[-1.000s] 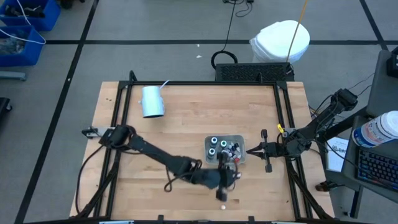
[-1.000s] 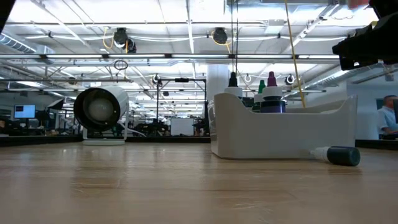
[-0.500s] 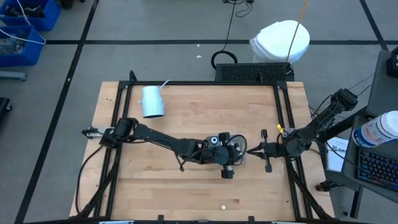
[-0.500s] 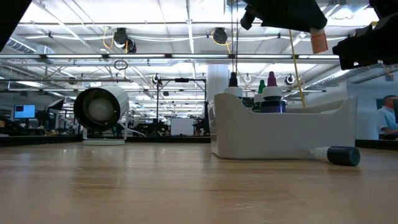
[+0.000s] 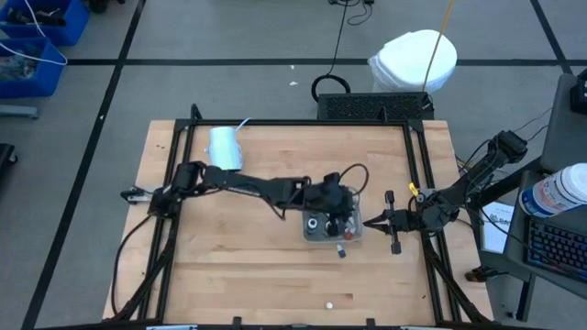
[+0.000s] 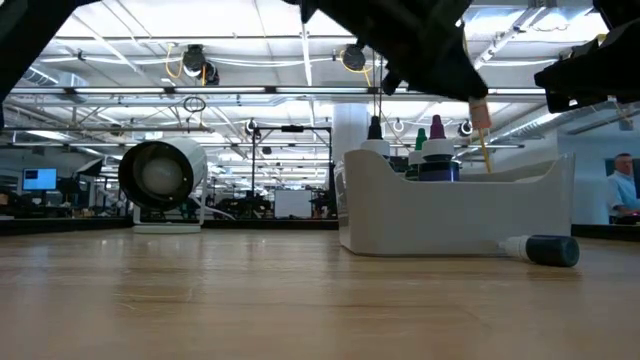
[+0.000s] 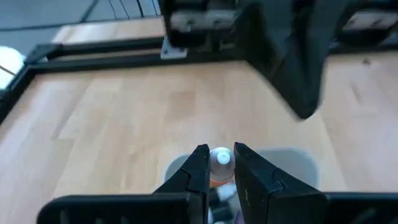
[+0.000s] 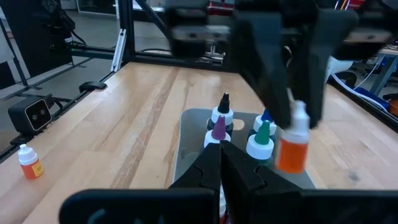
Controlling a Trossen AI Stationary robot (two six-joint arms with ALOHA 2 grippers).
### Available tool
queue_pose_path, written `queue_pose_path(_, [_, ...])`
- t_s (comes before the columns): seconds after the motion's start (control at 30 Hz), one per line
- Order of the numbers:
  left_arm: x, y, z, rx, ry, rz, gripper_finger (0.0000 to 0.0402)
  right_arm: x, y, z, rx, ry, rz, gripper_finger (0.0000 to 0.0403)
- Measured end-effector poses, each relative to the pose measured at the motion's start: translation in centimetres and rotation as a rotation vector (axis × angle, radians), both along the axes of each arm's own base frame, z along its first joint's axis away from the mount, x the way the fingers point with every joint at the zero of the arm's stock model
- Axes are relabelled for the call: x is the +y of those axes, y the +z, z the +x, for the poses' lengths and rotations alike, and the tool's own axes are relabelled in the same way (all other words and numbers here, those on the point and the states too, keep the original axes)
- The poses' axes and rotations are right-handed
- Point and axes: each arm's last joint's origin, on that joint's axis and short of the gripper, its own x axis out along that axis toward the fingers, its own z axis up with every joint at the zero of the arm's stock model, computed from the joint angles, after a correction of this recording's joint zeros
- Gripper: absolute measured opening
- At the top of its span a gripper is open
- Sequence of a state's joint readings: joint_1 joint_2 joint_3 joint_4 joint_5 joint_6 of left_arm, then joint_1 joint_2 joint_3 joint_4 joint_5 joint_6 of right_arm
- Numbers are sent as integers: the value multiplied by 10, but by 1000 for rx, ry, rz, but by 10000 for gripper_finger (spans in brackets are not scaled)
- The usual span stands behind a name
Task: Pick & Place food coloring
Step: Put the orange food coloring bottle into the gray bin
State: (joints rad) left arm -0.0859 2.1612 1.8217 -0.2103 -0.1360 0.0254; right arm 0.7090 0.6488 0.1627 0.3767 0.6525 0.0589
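Your left arm is hiding much of the tray (image 5: 312,240) from above. Several capped jars (image 8: 260,141) are standing inside it. Your left gripper (image 7: 221,167) is grasping an orange bottle (image 8: 290,146) above the tray. Your right gripper (image 5: 369,222), clenched empty, is waiting just right of it.

Tray (image 5: 315,240) contents beneath left arm

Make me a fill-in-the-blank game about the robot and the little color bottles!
1. The left gripper holds a small ____ bottle with a white cap.
2. It hangs above the grey ____, beside the right gripper.
3. One bottle beside the tray lies on its ____.

Missing words: orange; tray; side
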Motion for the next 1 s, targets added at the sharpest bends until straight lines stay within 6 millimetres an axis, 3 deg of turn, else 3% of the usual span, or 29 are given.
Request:
queue_pose_path(0.13, [16,-5,-2,63,-84,38,53,0,0,0,1,0,-1,0])
queue_pose_path(0.43, [57,-8,-6,51,-522,104,53,0,0,0,1,1,-1,0])
queue_pose_path(0.73, [110,-6,-13,-30,-651,55,53,0,0,0,0,3,-19,0])
queue_pose_path(0.87, [117,-9,-12,-60,-685,40,53,0,0,0,1,3,-20,0])
queue_pose_path(1.0, [104,-13,-7,-72,-715,77,53,0,0,0,0,3,-19,0])
